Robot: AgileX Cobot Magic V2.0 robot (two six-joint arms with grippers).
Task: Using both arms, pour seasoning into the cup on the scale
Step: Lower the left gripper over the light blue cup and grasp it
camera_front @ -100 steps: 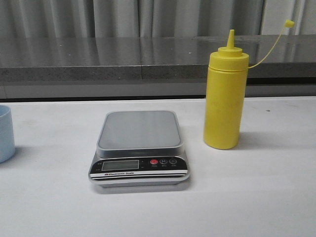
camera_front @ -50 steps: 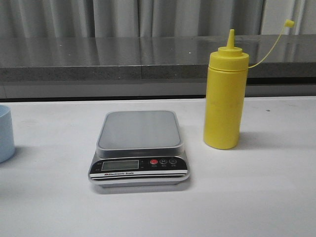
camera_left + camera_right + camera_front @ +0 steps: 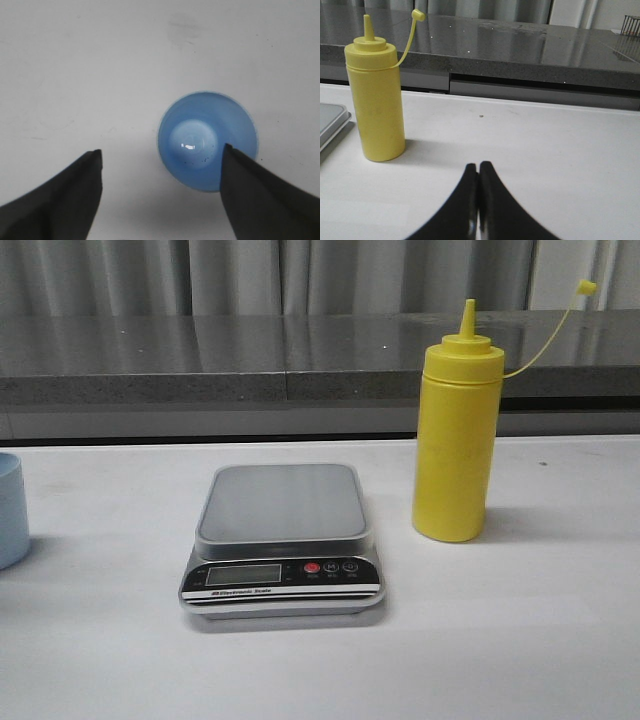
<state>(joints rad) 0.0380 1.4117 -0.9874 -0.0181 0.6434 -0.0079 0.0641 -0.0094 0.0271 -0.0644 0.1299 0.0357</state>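
The yellow seasoning bottle (image 3: 456,440) stands upright on the white table, right of the scale (image 3: 283,540), its cap hanging on a tether; it also shows in the right wrist view, seasoning bottle (image 3: 375,95). The scale's platform is bare. Only a sliver of the light blue cup (image 3: 10,510) shows at the front view's left edge. From above, the cup (image 3: 207,140) is upright and holds no liquid, only dark specks. My left gripper (image 3: 160,155) hovers open above it, one finger overlapping its rim. My right gripper (image 3: 479,167) is shut, empty, well above the table, apart from the bottle.
A dark grey stone counter (image 3: 200,360) runs along the back of the table, with a curtain behind it. The scale's corner (image 3: 330,122) shows beside the bottle in the right wrist view. Neither arm appears in the front view.
The cup's sliver at the front view's left edge looks very slightly narrower than a second ago. The scale and bottle have not moved.
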